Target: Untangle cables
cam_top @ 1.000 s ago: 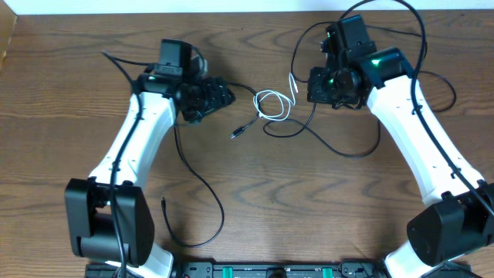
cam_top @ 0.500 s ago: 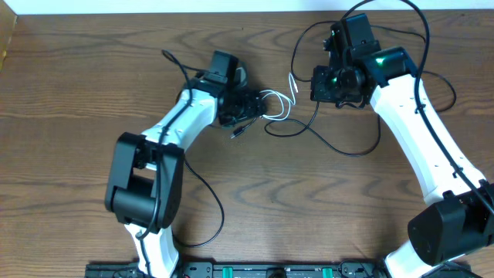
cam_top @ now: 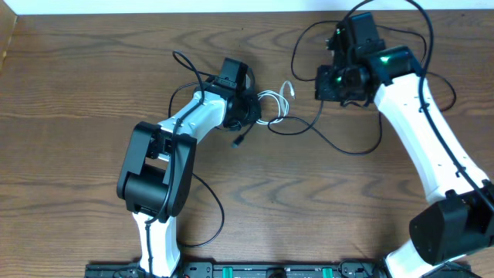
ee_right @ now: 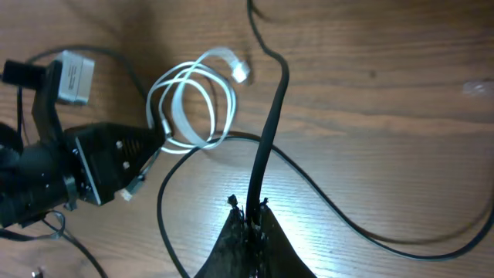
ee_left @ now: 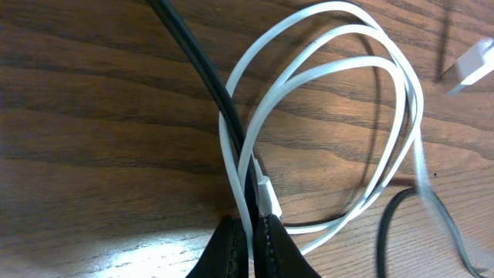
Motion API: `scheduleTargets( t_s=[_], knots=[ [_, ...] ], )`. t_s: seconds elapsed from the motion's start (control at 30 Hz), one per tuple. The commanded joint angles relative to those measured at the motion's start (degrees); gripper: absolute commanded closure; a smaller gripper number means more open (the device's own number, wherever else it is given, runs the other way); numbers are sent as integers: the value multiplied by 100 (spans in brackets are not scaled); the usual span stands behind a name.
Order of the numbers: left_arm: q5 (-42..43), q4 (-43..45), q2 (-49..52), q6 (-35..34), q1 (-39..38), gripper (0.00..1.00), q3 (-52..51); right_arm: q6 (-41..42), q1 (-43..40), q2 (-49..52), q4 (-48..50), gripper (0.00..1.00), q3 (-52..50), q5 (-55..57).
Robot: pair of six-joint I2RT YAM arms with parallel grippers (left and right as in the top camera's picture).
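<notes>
A: What lies under everything?
B: A wooden table (cam_top: 255, 193), dark brown, grain running left to right; glare brightens its near part in the wrist views.
A: And round its edges?
B: A white strip (cam_top: 154, 6) along the far side; a tan sliver (cam_top: 5, 42) at the far left corner, unidentifiable; a black rail (cam_top: 255, 270) with green marks at the near edge.

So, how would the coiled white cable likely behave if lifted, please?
Probably floppy: the white cable lies in loose loops, so they'd likely sag. Thin, so probably light. The black cable crosses its coil and may drag along.
</notes>
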Motion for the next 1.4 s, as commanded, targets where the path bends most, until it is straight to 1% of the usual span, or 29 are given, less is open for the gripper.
scheduleTargets(
  t_s=[0.0, 0.17, 0.2, 0.33, 0.47, 0.67, 0.77, 0.87, 0.97, 1.0, 1.13, 1.23, 1.27, 1.33, 1.37],
  knots=[
    [-105, -92, -192, -13, 212, 93, 15, -328, -378, -564, 140, 99, 118, -146],
    [-98, -426, -481, -205, 597, 93, 15, -424, -964, -1355, 444, 99, 125, -153],
    [-96, -562, -505, -289, 697, 93, 15, -522, -1123, -1611, 544, 99, 125, -151],
    [-94, -883, -505, -291, 793, 93, 15, -822, -1405, -2092, 743, 99, 125, -120],
    [-98, -1084, -505, -282, 765, 93, 15, -804, -1655, -2256, 732, 99, 122, 503],
    [-94, -1145, -505, -190, 748, 92, 15, -802, -1961, -1956, 649, 99, 98, 1731],
    [-96, -1147, -505, -136, 748, 93, 15, -807, -2151, -1685, 656, 99, 98, 2028],
    [-96, -1187, -505, -136, 748, 92, 15, -802, -2317, -1401, 549, 99, 98, 1799],
    [-98, -1207, -505, -136, 748, 93, 13, -737, -2361, -1169, 273, 99, 98, 1036],
    [-98, -1207, -505, -136, 750, 93, 15, -678, -2361, -1110, 190, 99, 98, 955],
    [-98, -1211, -505, -136, 750, 92, 13, -479, -2358, -761, -205, 99, 98, 946],
    [-98, -1209, -505, -136, 750, 92, 13, -107, -2345, -409, -649, 99, 98, 946],
    [-98, -1209, -505, -136, 750, 92, 15, -98, -2345, -282, -809, 97, 98, 975],
    [-98, -1215, -505, -133, 750, 93, 13, -101, -2350, -4, -1027, 78, 98, 1226],
    [-98, -1231, -505, -133, 750, 93, 13, -101, -2350, 116, -1082, 76, 98, 1373]
  ],
)
